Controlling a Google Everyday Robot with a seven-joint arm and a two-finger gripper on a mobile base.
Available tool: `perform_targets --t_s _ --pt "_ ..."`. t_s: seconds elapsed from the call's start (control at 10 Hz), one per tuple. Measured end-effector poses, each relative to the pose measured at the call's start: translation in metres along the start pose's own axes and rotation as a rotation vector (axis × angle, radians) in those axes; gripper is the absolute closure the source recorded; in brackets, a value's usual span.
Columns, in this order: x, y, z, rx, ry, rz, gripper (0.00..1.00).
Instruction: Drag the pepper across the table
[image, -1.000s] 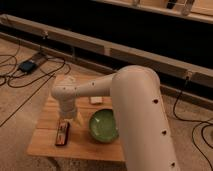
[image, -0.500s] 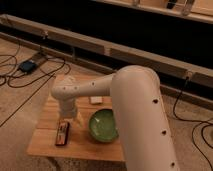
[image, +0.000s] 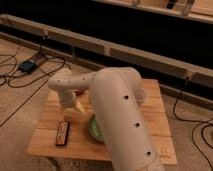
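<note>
A finger of my gripper is a small yellow-orange lump above the light wooden table, left of the middle. My gripper hangs down from the white wrist and ends a little above the tabletop. It touches nothing, and its jaws look open. The thick white arm crosses the middle of the view and hides the table behind it.
A green bowl sits to the front right of my gripper, half hidden by the arm. A flat dark bar with red marks lies near the front left. A white cup stands at the back right. Cables and a small device lie on the floor at left.
The arm has swung a little, uncovering more of the table's right side. The gripper has shifted toward the back of the table.
</note>
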Motion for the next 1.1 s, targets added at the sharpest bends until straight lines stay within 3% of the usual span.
perform_targets --t_s 0.1,0.4,0.6,0.8,1.1 --pt "0.025 -0.010 -0.002 -0.013 0.019 0.019 0.20" --pt "0.065 -0.018 -0.010 0.001 0.054 0.082 0.20" --pt "0.092 -0.018 -0.012 0.021 0.083 0.161 0.20" --pt "0.116 -0.017 -0.011 0.053 0.117 0.286 0.20" --pt "0.135 -0.018 -0.012 0.103 0.151 0.433 0.20"
